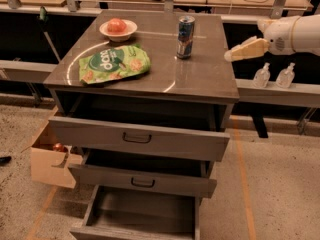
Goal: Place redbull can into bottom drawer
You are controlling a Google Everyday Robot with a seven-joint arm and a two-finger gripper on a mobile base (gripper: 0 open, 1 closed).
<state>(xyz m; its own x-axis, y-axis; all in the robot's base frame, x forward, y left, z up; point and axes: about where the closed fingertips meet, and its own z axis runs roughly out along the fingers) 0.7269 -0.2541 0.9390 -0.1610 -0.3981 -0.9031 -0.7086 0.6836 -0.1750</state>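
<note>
The redbull can (pixel 185 37), blue and silver, stands upright on the back right of the grey cabinet top (pixel 200 76). The bottom drawer (pixel 145 211) is pulled out, lowest of three, with a dark bare interior. My gripper (pixel 232 55), cream-coloured on a white arm, hovers at the cabinet's right edge. It is to the right of the can at about can height, pointing left toward it and holding nothing.
A white bowl (pixel 118 30) with a red fruit sits at the back left of the top, with a green snack bag (pixel 114 62) in front of it. The top drawer (pixel 137 136) and middle drawer (pixel 142 180) are also open. A cardboard box (pixel 47 159) stands left of the cabinet. Two clear bottles (pixel 273 75) sit on a ledge at right.
</note>
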